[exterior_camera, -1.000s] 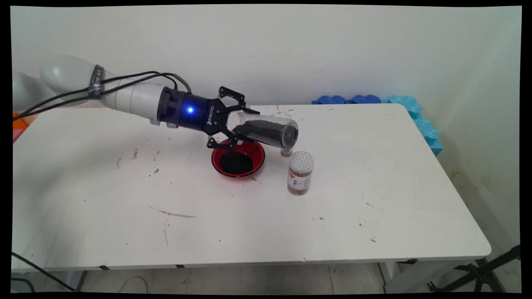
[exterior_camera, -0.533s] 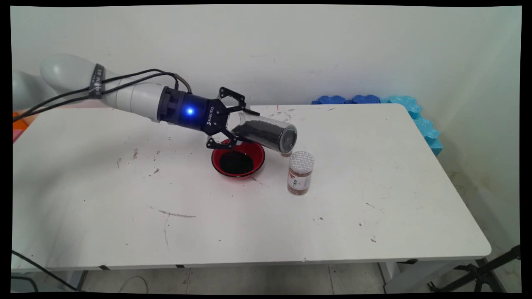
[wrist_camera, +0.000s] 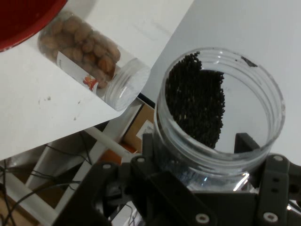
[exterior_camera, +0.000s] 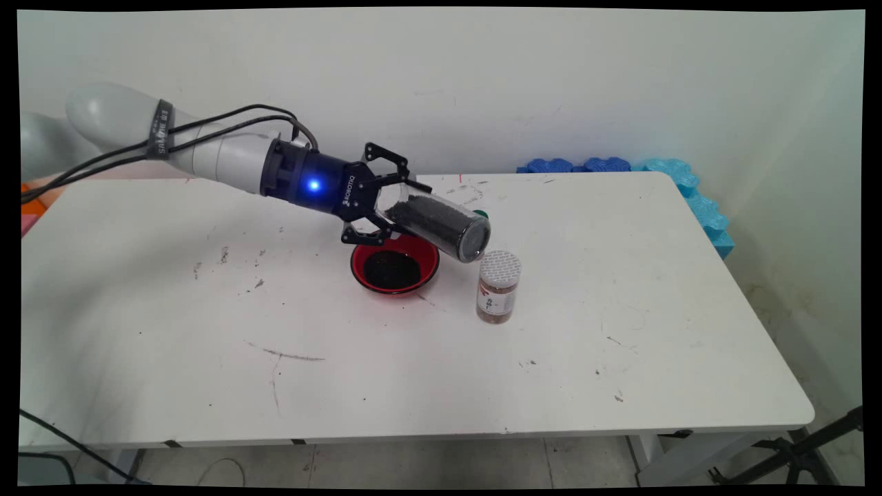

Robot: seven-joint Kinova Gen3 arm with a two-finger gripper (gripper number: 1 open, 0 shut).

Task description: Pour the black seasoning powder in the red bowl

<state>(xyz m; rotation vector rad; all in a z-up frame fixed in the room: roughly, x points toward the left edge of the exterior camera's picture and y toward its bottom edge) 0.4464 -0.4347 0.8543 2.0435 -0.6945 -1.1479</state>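
Tool (exterior_camera: 386,213) pinches rigid, slick clear jar (exterior_camera: 441,224) near its mouth, tilted above red bowl (exterior_camera: 395,265); loose black granules shift.

Clear plastic jar (exterior_camera: 441,224) (wrist_camera: 219,115), lidless, partly filled with fine black granules (wrist_camera: 196,103); gripped near its open end by black two-finger gripper (exterior_camera: 383,205) (wrist_camera: 197,162), fingers clamped on its sides; lay tilted above the table, closed base toward the right. Red bowl (exterior_camera: 395,265) (wrist_camera: 21,21), round, shallow, upright on the table below the gripper, dark granules (exterior_camera: 391,270) heaped inside. Small clear jar of brown nuts (exterior_camera: 497,286) (wrist_camera: 89,59), white perforated lid, label on its side; stood upright just right of the bowl, close under the tilted jar's base, not touching.
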